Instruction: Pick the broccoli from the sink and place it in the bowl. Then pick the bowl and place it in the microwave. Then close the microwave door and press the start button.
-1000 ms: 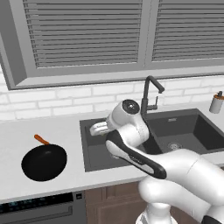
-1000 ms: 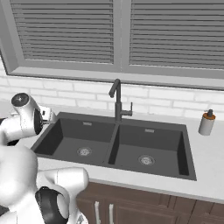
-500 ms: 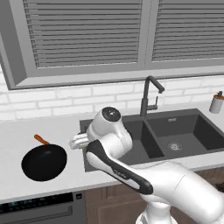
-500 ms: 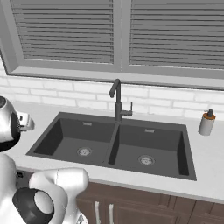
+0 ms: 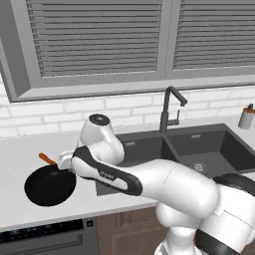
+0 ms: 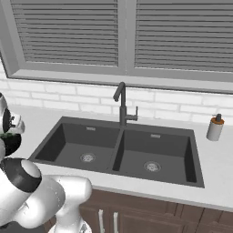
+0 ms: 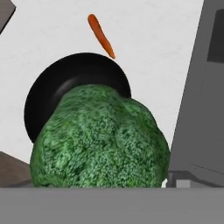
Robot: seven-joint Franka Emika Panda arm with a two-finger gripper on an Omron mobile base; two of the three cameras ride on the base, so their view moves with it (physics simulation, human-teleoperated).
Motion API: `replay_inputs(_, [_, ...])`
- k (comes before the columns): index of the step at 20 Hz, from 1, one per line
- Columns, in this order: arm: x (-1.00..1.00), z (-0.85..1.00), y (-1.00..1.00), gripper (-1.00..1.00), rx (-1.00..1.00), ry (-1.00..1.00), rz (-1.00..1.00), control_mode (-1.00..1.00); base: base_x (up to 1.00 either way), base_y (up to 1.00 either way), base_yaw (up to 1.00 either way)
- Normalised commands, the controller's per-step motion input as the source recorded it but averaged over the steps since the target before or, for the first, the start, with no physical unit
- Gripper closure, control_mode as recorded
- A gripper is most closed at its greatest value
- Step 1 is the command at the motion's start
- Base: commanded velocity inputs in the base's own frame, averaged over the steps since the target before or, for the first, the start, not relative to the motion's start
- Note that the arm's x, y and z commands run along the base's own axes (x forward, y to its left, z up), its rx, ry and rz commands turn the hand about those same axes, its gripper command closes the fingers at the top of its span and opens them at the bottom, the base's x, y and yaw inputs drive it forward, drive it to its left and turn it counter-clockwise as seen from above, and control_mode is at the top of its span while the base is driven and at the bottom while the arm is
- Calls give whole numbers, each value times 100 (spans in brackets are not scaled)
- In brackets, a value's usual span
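The broccoli (image 7: pixel 100 140), a bumpy bright green floret, bulks large in the hand view and hides the fingertips that hold it. My gripper (image 5: pixel 64 163) is shut on it and hangs over the counter left of the sink (image 5: pixel 209 144), at the right rim of a black bowl with an orange carrot behind it. In the hand view the bowl (image 7: pixel 52 87) lies directly beneath the floret. My hand (image 6: pixel 10 131) also shows at the left edge of the right base view. The microwave and its door are out of view.
A black gooseneck faucet (image 6: pixel 122 102) stands behind the double sink (image 6: pixel 123 150). A soap bottle (image 6: pixel 215 127) sits on the counter at the far right. A dark appliance front (image 5: pixel 45 239) lies under the counter below the bowl. The window and blinds fill the back wall.
The arm has swung left from above the sink's left basin to the counter by the bowl, carrying the broccoli with it. The sink basins now lie bare.
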Motion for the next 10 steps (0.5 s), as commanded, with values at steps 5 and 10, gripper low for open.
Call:
replay_inputs(5, [0, -22, 75, 100, -20, 9, 0, -100, 0, 0, 0])
replay_inputs(10, [0, -50, 59, 100, -26, 2, 0, -100, 0, 0, 0])
